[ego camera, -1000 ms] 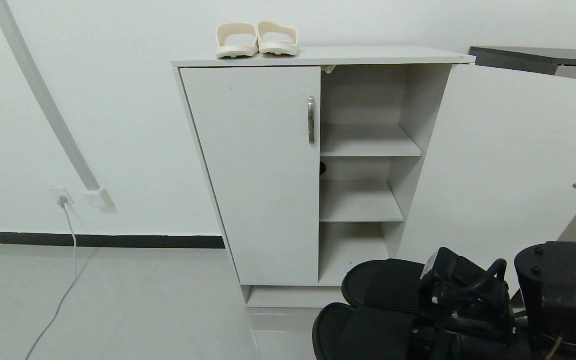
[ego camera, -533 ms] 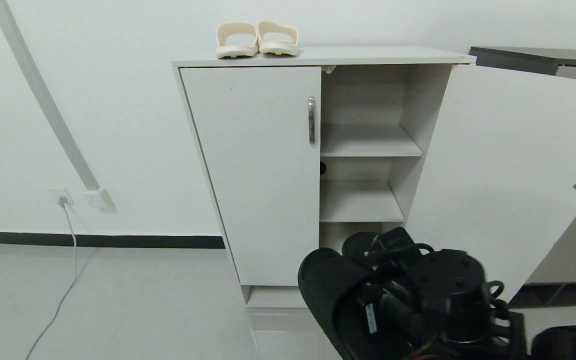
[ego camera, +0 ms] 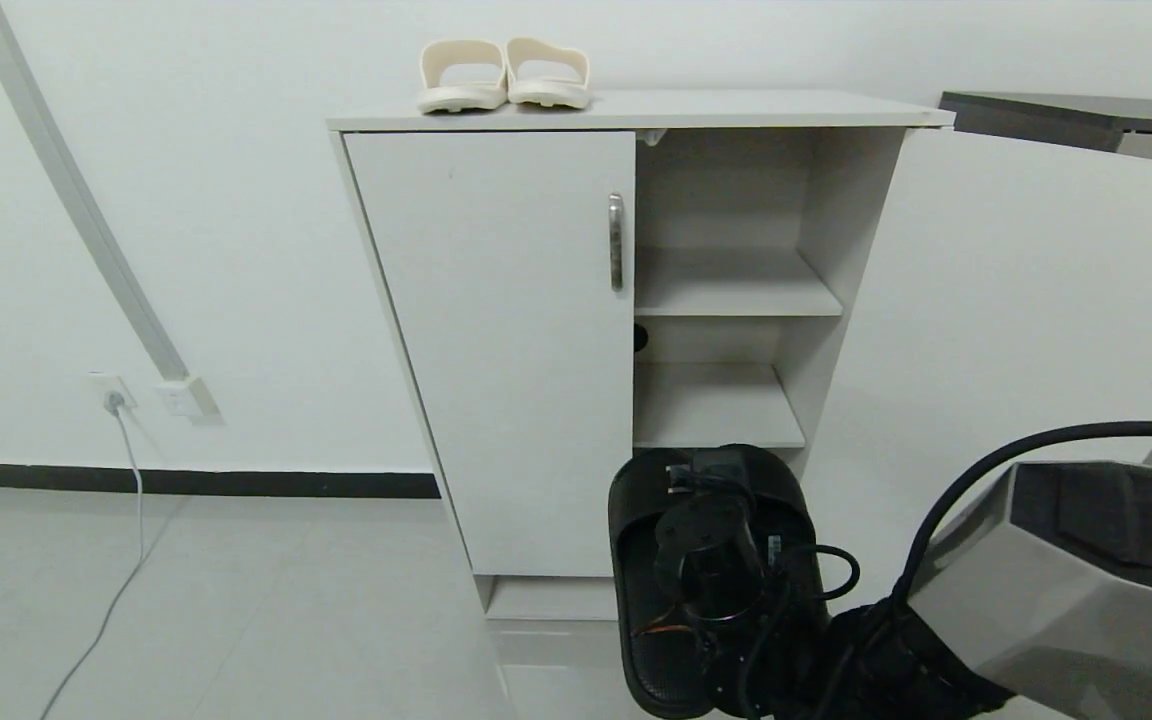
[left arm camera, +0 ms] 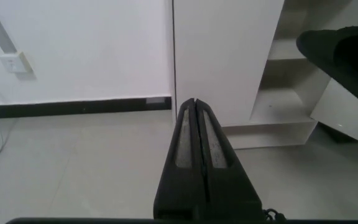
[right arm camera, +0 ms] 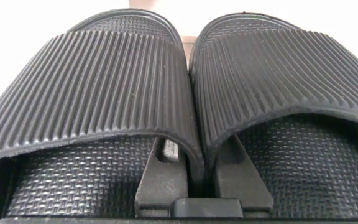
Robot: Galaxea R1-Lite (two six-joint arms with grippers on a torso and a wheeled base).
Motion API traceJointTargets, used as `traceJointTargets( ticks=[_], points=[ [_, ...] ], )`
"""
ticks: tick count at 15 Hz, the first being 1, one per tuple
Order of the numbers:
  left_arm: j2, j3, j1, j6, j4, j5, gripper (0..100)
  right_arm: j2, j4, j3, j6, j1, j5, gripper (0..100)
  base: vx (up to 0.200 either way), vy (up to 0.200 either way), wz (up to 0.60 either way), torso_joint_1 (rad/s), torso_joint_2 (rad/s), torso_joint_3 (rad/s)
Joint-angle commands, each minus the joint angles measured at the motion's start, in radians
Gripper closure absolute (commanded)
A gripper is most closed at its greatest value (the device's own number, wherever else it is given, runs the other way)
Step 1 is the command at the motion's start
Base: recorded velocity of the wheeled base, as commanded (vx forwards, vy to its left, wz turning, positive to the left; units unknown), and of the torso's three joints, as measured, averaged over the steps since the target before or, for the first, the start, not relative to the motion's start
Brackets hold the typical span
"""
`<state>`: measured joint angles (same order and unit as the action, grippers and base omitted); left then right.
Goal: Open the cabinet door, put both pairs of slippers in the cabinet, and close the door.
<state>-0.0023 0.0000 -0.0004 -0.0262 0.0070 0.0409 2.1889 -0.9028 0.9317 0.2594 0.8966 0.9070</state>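
The white cabinet (ego camera: pixel 496 350) stands against the wall, its left door shut and its right door (ego camera: pixel 1016 320) swung wide open. A cream pair of slippers (ego camera: pixel 504 75) rests on the cabinet top. My right gripper (ego camera: pixel 704 480) is shut on the black pair of slippers (ego camera: pixel 641 560), held side by side with toes toward the cabinet's lowest compartment. From the right wrist, the gripper (right arm camera: pixel 197 158) pinches the inner edges of both black slippers (right arm camera: pixel 104 81) under their straps. My left gripper (left arm camera: pixel 195 112) hangs shut and empty over the floor, left of the cabinet's open side, with the black slippers (left arm camera: pixel 344 53) farther off.
Two bare shelves (ego camera: pixel 731 285) (ego camera: pixel 716 405) show inside the open half. A wall socket with a cable (ego camera: pixel 111 400) is at the left, above open floor. A dark desk (ego camera: pixel 1076 110) stands behind the open door. My right arm's grey link (ego camera: pixel 1066 580) fills the lower right.
The right arm has swung the black slippers from the lower right toward the cabinet's bottom opening and turned them toes-first. The head camera has shifted slightly.
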Motion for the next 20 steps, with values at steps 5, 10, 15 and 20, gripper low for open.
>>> traceJointTargets(
  ticks=[5,10,15,20],
  points=[
    [0.002,-0.002,0.0,0.0,-0.002,0.001,100,0.054,-0.005,0.009,-0.002,-0.01,-0.004,100,0.0,-0.08,0.0,0.003,0.0,0.0],
    [0.002,0.0,0.0,0.0,-0.002,0.001,100,0.08,-0.041,0.032,-0.023,-0.016,-0.097,100,0.0,0.0,0.0,0.0,0.0,0.0],
    [0.004,-0.002,0.0,0.0,-0.002,0.001,100,0.138,-0.073,0.05,-0.019,-0.042,-0.092,100,0.0,0.0,0.0,0.0,0.0,0.0],
    [0.004,-0.002,0.0,0.0,-0.002,0.001,100,0.157,-0.1,0.05,-0.019,-0.042,-0.099,100,0.0,0.0,0.0,0.0,0.0,0.0]
  ],
)
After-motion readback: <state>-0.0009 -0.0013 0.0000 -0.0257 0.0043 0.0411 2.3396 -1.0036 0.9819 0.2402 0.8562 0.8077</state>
